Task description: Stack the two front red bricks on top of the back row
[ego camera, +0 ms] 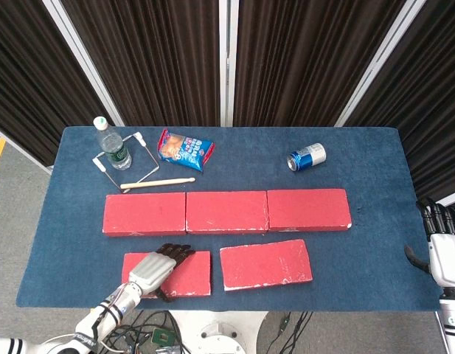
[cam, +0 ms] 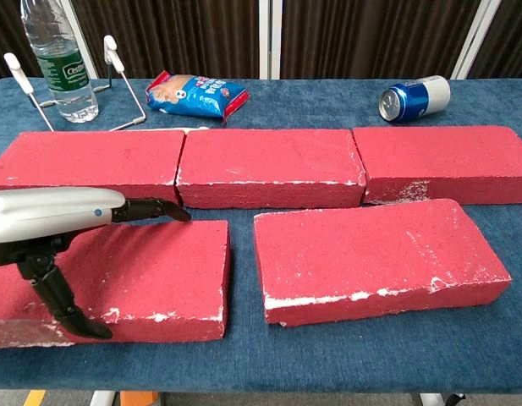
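Note:
Three red bricks form the back row: left [ego camera: 144,214], middle [ego camera: 227,212], right [ego camera: 308,209]. In front of them lie the front left brick [ego camera: 190,274] and the front right brick [ego camera: 265,264]. My left hand [ego camera: 157,269] lies over the front left brick [cam: 159,275]. Its fingers [cam: 151,210] reach toward the brick's back edge, and the thumb [cam: 62,309] points down near the front edge. The brick lies flat on the cloth. My right hand [ego camera: 445,251] hovers beyond the table's right edge with fingers apart, holding nothing; the chest view does not show it.
Behind the back row are a water bottle [ego camera: 113,144], a wire stand [ego camera: 131,158], a wooden stick [ego camera: 157,182], a snack bag [ego camera: 185,150] and a blue can [ego camera: 307,156] lying on its side. The blue table cloth [ego camera: 374,243] has bare room at the right.

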Action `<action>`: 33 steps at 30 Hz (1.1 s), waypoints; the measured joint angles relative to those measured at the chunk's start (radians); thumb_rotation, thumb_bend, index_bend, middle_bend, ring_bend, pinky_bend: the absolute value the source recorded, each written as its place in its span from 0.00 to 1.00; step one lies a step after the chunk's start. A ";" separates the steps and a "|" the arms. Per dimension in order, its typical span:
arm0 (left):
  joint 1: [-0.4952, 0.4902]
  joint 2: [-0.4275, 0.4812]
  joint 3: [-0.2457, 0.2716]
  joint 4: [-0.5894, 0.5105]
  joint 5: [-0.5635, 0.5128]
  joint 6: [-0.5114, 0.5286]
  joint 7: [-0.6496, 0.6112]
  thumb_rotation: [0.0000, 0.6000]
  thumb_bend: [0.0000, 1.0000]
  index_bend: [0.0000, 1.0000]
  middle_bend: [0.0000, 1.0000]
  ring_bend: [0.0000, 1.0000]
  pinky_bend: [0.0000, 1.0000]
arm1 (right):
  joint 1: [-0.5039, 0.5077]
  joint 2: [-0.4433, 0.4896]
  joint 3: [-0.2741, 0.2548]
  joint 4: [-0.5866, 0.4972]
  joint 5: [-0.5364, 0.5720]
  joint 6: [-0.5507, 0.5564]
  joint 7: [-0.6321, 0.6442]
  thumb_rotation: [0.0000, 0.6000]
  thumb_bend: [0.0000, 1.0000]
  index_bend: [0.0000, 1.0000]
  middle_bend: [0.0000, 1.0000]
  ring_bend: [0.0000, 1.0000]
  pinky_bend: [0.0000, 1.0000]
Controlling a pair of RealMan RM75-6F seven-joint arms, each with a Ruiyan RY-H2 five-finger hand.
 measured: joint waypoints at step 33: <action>-0.060 0.092 0.024 -0.104 -0.033 0.145 -0.001 1.00 0.10 0.01 0.28 0.06 0.07 | -0.008 0.015 0.017 -0.003 0.027 0.007 0.013 1.00 0.20 0.00 0.00 0.00 0.00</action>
